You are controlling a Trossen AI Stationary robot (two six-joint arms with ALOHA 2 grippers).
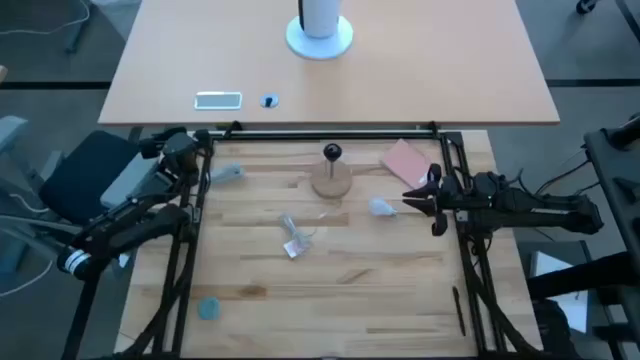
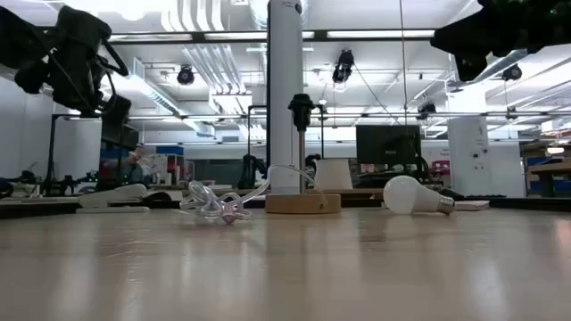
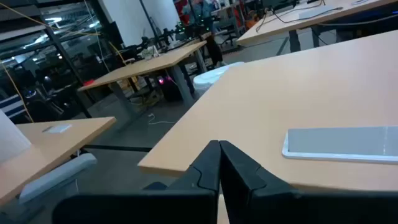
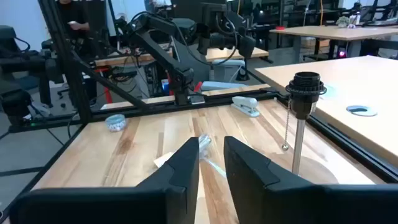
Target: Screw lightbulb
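Pale wooden slat table [image 1: 330, 290], open workshop behind. The small frosted white pear-shaped lightbulb [image 1: 382, 207] lies on its side near the round wooden stand with black socket [image 1: 331, 176]. Judged light, smooth, fragile: grip the globe gently. Right gripper [image 1: 437, 203] hovers just beside it, fingers slightly apart, empty. Left gripper [image 3: 219, 163] waits at the table's far-left corner, closed.

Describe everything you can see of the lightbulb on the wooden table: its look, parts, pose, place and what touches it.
The lightbulb is small, frosted white and pear-shaped, with a pale screw base. It lies on its side on the wooden table, its round end towards the wooden lamp stand and its base pointing away. In the high view it sits between that stand and the right gripper, apart from both. Only the table touches it; it is not yet in the black socket.
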